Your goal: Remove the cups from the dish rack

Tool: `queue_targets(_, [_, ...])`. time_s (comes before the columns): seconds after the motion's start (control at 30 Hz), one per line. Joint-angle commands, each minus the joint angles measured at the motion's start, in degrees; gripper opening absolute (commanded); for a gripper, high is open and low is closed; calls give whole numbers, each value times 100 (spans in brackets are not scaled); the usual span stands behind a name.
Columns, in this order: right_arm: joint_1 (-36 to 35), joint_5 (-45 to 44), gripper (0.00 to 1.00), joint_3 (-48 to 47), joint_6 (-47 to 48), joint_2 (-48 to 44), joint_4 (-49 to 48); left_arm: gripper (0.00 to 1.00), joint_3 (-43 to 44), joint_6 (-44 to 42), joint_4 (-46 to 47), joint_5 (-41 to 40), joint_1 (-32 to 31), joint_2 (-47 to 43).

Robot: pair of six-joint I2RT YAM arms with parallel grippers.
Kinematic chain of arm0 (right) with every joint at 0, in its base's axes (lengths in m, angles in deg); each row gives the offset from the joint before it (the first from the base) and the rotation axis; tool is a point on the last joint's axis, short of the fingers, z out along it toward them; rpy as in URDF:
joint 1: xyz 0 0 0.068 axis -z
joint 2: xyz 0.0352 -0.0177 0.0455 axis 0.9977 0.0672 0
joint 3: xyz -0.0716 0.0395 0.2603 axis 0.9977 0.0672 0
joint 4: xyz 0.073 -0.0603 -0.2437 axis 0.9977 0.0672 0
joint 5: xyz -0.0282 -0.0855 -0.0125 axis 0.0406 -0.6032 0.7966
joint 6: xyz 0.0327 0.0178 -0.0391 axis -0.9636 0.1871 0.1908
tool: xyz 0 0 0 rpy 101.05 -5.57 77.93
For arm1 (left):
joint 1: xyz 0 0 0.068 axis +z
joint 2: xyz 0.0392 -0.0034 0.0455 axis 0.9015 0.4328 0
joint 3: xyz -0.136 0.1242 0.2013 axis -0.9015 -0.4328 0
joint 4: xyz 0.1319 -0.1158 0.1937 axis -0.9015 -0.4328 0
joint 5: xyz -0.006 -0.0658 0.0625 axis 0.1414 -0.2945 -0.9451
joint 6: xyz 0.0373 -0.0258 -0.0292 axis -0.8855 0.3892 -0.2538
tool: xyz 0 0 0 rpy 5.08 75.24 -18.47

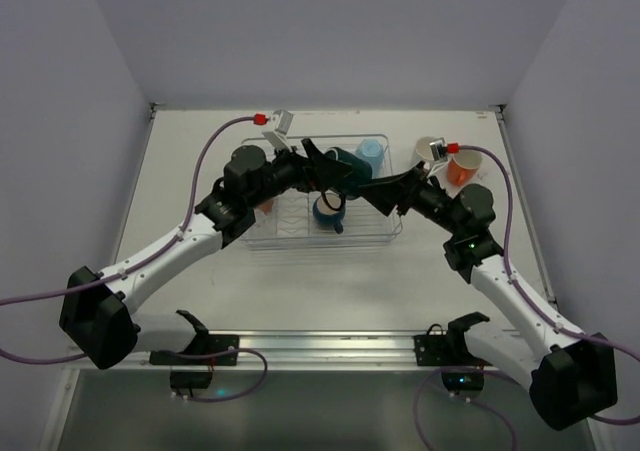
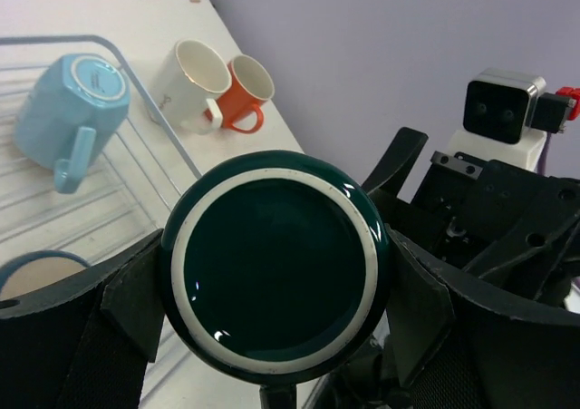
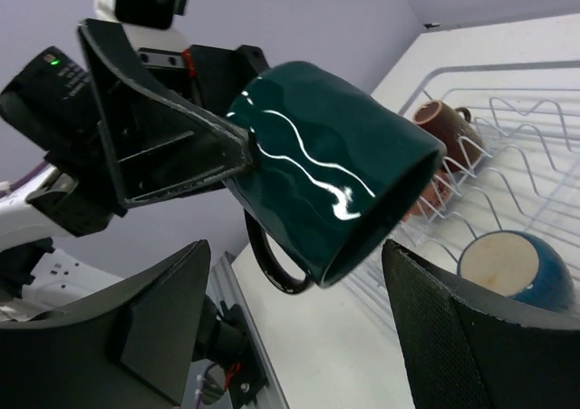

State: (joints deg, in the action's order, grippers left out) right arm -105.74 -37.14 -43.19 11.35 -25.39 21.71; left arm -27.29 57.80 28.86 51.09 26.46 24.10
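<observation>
Left fingers [image 2: 100, 336] pinch glossy dark teal ceramic mug [image 2: 276, 273], right fingers [image 3: 154, 327] spread; let go early, you drop it onto silvery wire dish rack [image 1: 290, 226].

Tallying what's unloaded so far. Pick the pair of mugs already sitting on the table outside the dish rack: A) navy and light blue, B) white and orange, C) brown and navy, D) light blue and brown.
B: the white mug and the orange mug sit side by side on the table past the dish rack rim; the light blue mug lies inside it.
</observation>
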Motion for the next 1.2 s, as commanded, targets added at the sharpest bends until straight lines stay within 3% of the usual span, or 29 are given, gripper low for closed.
queue_targets(0.0, [-97, 263, 79, -272, 39, 198, -691, 24, 0, 774, 1344, 612, 27, -311])
queue_targets(0.13, [-141, 456, 76, -299, -311, 463, -1409, 23, -141, 1065, 1687, 816, 27, -320])
queue_targets(0.33, [-273, 650, 62, -421, -857, 788, -2272, 23, -905, 1654, 2812, 728, -8, -504])
queue_targets(0.4, [-317, 650, 55, -465, -919, 823, -2519, 24, -1081, 1743, 2945, 632, -17, -540])
queue_targets(0.57, [-519, 588, 51, -544, -1033, 1025, -2827, 28, -1196, 1804, 3120, 588, -131, -505])
queue_targets(0.6, [-545, 597, 40, -527, -1111, 1069, -2879, 33, -1240, 1813, 3173, 579, -148, -513])
queue_targets(0.67, [-581, 580, 30, -414, -1200, 1113, -3064, 42, -1293, 1813, 3278, 518, -157, -601])
queue_targets(0.73, [-581, 519, 15, -325, -1253, 1070, -3135, 59, -1310, 1726, 3192, 412, -157, -715])
queue_targets(0.8, [-580, 466, 7, -237, -1166, 929, -3047, 80, -1319, 1550, 2998, 237, -157, -900])
queue_targets(0.83, [-572, 396, 1, -202, -1121, 859, -2916, 85, -1302, 1480, 2919, 192, -166, -952])
queue_targets(0.9, [-572, 334, 0, -141, -920, 579, -2714, 96, -1258, 1269, 2586, 105, -157, -1111])
queue_targets(1.0, [-554, 115, 0, -193, -325, 35, -1829, 100, -916, 655, 1577, -45, -166, -1304])
queue_targets(1.03, [-545, 36, 0, -280, -52, -115, -842, 100, -819, 462, 1269, -106, -157, -1348])
queue_targets(1.17, [-510, -790, 0, -745, 1013, -723, 1396, 100, -704, -522, -154, -413, -166, -1638])
